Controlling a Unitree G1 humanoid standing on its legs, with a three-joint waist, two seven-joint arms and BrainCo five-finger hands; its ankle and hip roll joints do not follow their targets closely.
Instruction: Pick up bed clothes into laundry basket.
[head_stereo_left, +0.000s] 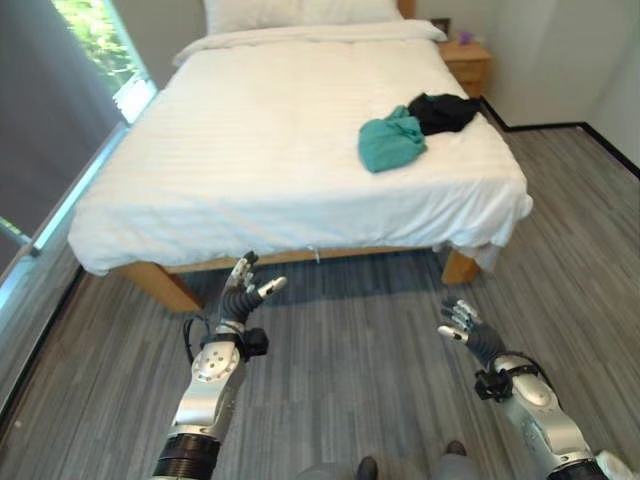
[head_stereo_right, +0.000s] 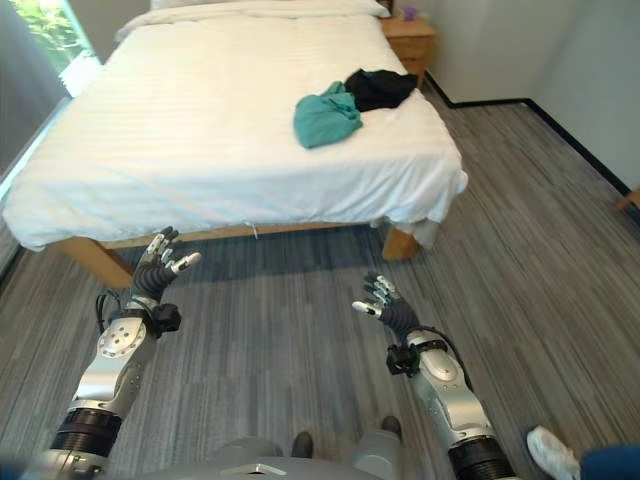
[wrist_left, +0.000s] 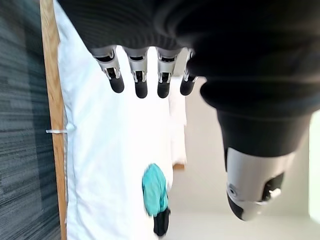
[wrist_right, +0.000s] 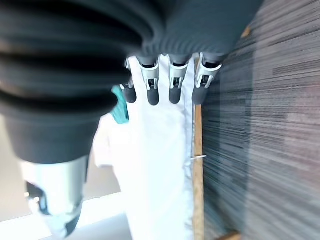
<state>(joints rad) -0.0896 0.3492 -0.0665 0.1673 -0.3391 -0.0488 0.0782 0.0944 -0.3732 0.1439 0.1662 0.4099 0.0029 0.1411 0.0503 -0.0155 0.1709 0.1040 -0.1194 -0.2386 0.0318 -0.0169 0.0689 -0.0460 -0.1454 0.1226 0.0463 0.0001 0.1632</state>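
- A crumpled teal garment (head_stereo_left: 391, 142) is seen on the far right part of the white-sheeted bed (head_stereo_left: 250, 150), touching a black garment (head_stereo_left: 443, 111) lying just beyond it.
- The left hand (head_stereo_left: 240, 291) is held over the grey plank floor (head_stereo_left: 350, 340) near the bed's foot, fingers straight and spread, holding nothing.
- The right hand (head_stereo_right: 383, 304) is raised likewise at the right, fingers extended and empty, well apart from the clothes.
- A wooden nightstand (head_stereo_left: 467, 60) is seen at the bed's far right.

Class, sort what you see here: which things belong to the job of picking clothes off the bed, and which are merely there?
Belong to the job: teal garment; black garment; left hand; right hand, both open, holding nothing.

Merely there: bed; pillow; nightstand.
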